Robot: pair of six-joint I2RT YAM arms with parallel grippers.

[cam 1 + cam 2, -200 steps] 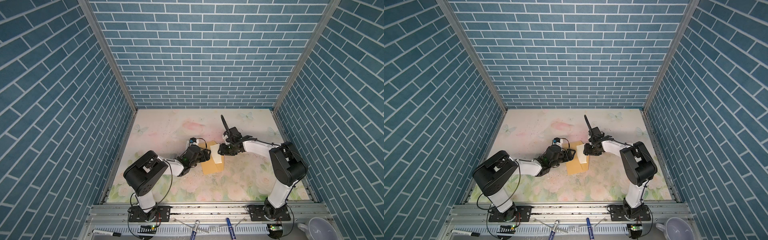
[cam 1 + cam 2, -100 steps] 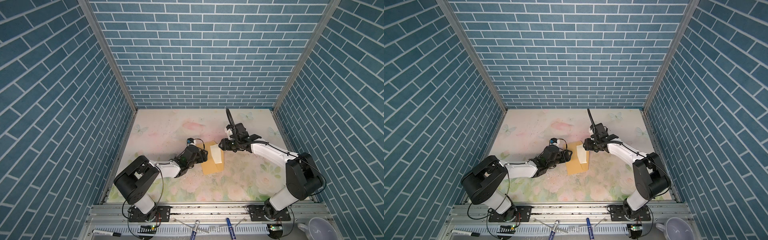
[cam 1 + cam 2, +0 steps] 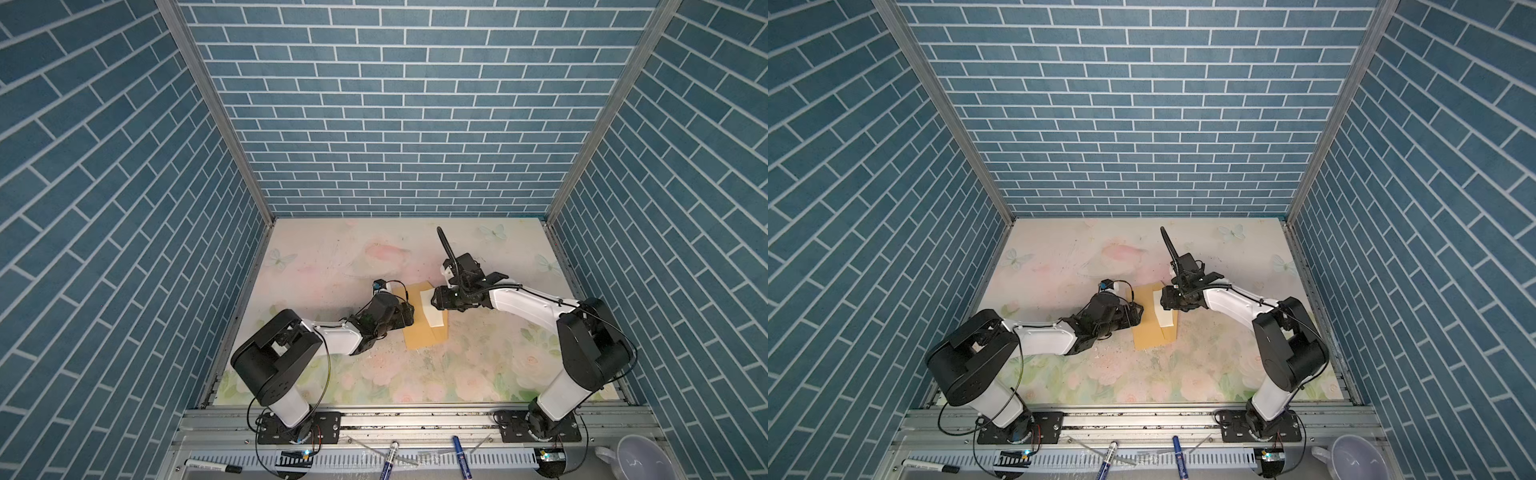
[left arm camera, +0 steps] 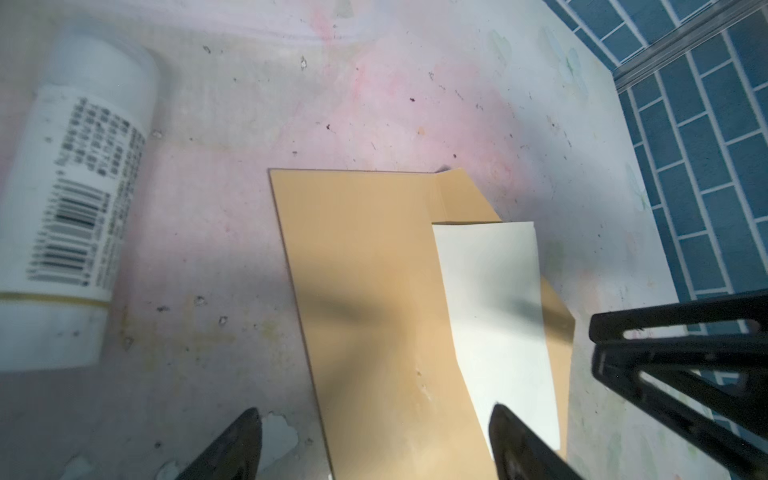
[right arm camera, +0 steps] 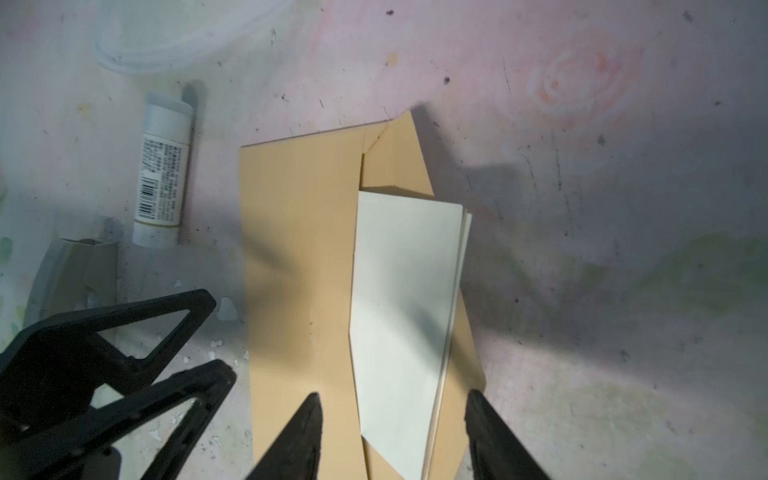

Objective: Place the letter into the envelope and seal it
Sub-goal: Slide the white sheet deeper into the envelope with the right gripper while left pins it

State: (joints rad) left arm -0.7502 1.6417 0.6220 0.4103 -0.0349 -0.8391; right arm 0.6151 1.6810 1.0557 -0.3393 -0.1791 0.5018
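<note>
The envelope (image 3: 417, 338), plain tan, is laid flat near the middle of the floral table (image 3: 332, 257). Its long axis is run front to back with a slight lean, and its flap is opened toward the right arm. The letter (image 3: 432, 311), folded and pale cream, is laid along the same axis over the flap side; whether its edge is tucked inside cannot be told. The left gripper (image 4: 374, 409) is spread wide across the envelope. The right gripper (image 5: 394, 394) is held apart astride the letter, with nothing gripped.
</note>
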